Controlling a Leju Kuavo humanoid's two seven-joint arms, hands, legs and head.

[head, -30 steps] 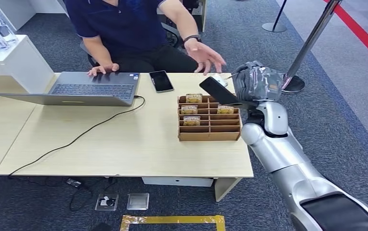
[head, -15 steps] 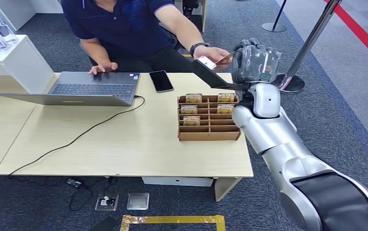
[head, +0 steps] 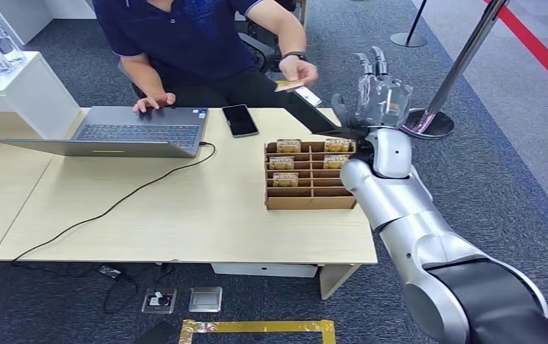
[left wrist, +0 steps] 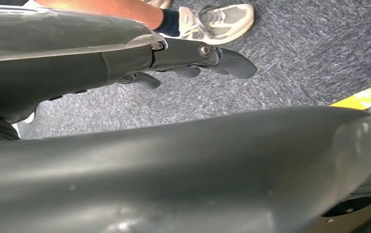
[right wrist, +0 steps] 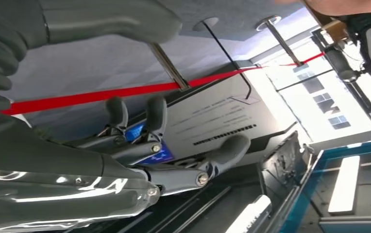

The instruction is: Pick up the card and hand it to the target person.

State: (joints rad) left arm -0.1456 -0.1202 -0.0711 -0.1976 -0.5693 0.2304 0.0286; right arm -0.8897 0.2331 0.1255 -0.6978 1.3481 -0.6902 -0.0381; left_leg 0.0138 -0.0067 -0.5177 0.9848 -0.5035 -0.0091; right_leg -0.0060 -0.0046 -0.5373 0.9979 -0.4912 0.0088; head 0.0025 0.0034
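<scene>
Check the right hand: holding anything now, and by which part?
Nothing: the right hand is raised with fingers spread apart. The small tan card is in the person's hand, pinched at one end.

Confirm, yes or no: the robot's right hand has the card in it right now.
No. The right hand is open with fingers spread and empty, while the person's hand holds the card.

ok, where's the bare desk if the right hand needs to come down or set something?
Widest bare patch: desk front, between the laptop cable and the cardboard organizer, down to the near edge. A smaller strip lies between the phone and organizer. Crowded: the far right corner, where the right hand and the person's hand with the card meet.
</scene>
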